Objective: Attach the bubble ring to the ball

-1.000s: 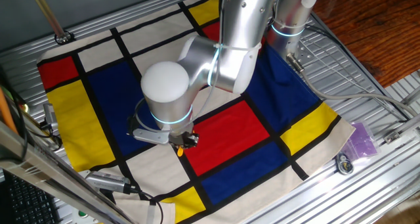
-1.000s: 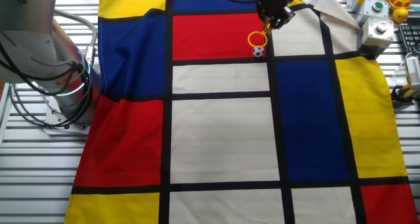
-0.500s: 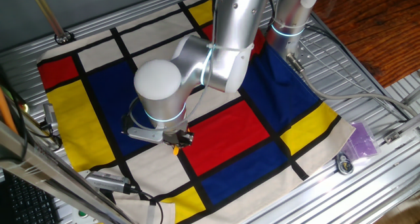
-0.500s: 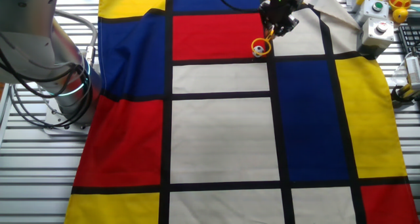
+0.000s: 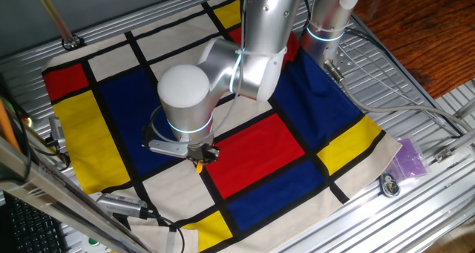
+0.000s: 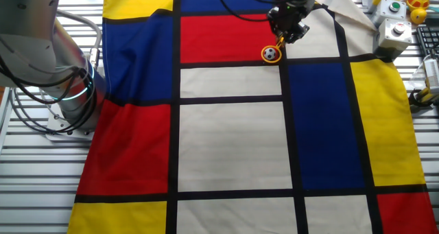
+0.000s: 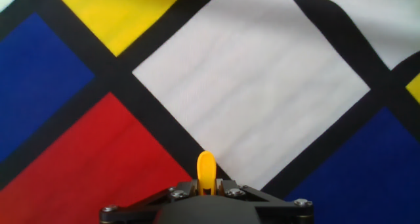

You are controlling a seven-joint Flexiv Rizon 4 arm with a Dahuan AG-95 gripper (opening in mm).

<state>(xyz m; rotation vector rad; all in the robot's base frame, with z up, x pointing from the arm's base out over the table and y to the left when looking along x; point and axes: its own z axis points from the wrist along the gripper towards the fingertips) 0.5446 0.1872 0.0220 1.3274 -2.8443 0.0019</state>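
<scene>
My gripper (image 6: 288,29) is shut on the handle of the orange-yellow bubble ring (image 6: 271,53). In the other fixed view the ring's hoop lies around the tiny black-and-white ball (image 6: 271,54) at the lower right corner of the red square, on the black line. In the hand view only the handle's end (image 7: 206,172) shows, clamped between the jaws (image 7: 206,186); hoop and ball are hidden there. In one fixed view the gripper (image 5: 200,155) is low over the cloth with a bit of orange ring (image 5: 199,165) below it; the ball is hidden by the arm.
A checked cloth (image 6: 233,145) of red, blue, yellow and white squares covers the table. The arm's base (image 6: 65,90) stands at the left. Button boxes (image 6: 396,29) and small toys (image 6: 417,1) sit at the top right. A purple object (image 5: 410,158) lies off the cloth's edge.
The gripper has carried the ring's hoop down from just above the ball until it lies around the ball. The arm shifted slightly.
</scene>
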